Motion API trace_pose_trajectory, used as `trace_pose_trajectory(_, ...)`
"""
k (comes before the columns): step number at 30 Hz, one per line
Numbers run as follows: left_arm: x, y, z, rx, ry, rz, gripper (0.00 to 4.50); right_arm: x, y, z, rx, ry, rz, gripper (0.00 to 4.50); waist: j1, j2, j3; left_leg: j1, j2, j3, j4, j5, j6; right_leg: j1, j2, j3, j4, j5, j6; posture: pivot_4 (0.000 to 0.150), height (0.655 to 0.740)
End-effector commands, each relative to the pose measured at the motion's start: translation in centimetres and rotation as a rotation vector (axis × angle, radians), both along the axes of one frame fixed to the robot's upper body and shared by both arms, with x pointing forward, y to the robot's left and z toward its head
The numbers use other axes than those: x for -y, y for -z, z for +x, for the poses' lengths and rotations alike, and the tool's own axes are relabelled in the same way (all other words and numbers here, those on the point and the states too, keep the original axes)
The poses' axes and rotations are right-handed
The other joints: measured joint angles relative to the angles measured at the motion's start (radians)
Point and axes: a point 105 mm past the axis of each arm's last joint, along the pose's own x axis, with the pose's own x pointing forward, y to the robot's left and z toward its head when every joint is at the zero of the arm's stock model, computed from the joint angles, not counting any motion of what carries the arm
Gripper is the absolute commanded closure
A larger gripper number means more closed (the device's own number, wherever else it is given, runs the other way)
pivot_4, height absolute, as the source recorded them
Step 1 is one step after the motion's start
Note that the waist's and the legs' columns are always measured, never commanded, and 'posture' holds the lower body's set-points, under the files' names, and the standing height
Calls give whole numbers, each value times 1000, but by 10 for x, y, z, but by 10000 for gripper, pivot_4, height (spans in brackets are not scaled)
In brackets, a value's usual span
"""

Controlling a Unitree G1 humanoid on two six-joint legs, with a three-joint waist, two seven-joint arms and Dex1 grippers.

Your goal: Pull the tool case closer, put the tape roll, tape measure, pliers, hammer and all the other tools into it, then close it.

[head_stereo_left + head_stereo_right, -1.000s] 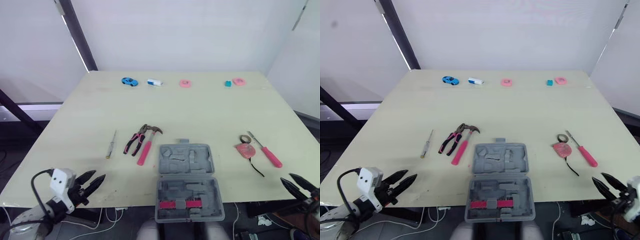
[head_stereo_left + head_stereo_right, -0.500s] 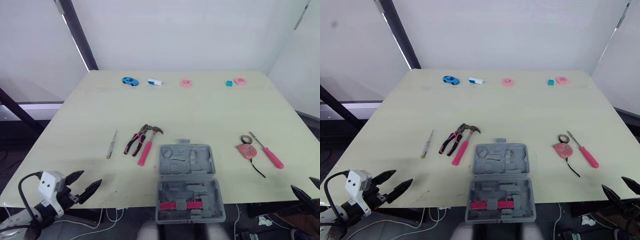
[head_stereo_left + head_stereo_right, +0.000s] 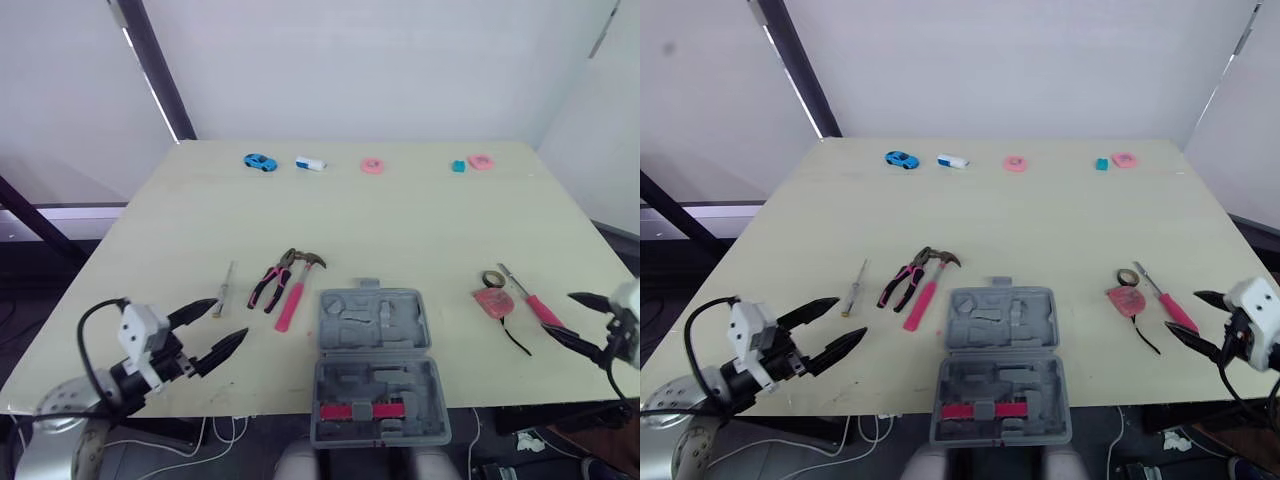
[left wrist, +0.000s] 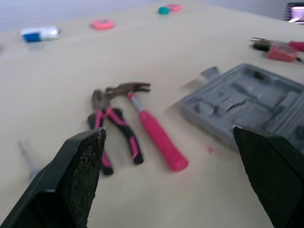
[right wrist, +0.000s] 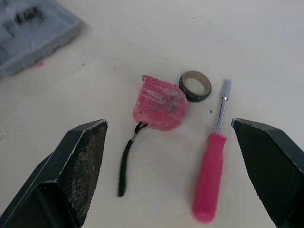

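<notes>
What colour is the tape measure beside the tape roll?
The tape measure is pink with a black strap; clearest in the right wrist view.

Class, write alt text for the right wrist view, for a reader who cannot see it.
The open right pincer hangs above a pink tape measure, a dark tape roll and a pink-handled screwdriver lying close together on the pale table. A corner of the grey tool case lies nearby.
</notes>
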Motion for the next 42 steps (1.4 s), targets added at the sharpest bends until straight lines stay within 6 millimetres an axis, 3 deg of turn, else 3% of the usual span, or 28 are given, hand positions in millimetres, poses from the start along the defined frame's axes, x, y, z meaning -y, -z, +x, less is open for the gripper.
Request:
trace_pose_trajectory(1, 20, -19, 3, 59, 89, 3, 36, 0, -11, 16, -18, -46, -69, 1082, 2, 0, 0, 0, 0, 0, 0, 0, 0, 0, 0, 0, 0, 0, 0, 1500, 7395)
trace_pose_trajectory(5, 49, -32, 7, 97, 207, -4, 36, -14, -16, 54, -134, -64, -153, 1082, -3, 1, 1, -1, 0, 1, 0, 0, 0, 1, 3, 0, 0, 0, 0, 1500, 7395)
trace_pose_trajectory(8, 61, -36, 6, 111, 261, -7, 36, -30, -16, 73, -219, -67, -111, 1082, -5, 1, 2, 0, 0, 2, 1, 0, 0, 0, 3, 1, 1, 0, 0, 1500, 7395)
trace_pose_trajectory(20, 92, -49, -4, 92, 424, -25, 36, -54, 6, 111, -491, 76, -123, 1082, -3, 1, 2, -2, 1, 3, 0, 0, 0, 0, 4, 0, -1, 0, -1, 1500, 7395)
trace_pose_trajectory(29, 100, -51, -6, 80, 467, -31, 36, -64, 14, 125, -572, 213, -122, 1082, -6, 1, 3, -1, 1, 3, 0, 0, 0, 0, 5, 0, 2, 0, -1, 1500, 7395)
trace_pose_trajectory(42, 102, -51, -9, 96, 439, -38, 36, -78, 30, 128, -578, 230, -101, 1082, -16, 2, 3, -1, 1, 3, 0, 0, 0, 0, 5, 1, 2, 1, -1, 1500, 7395)
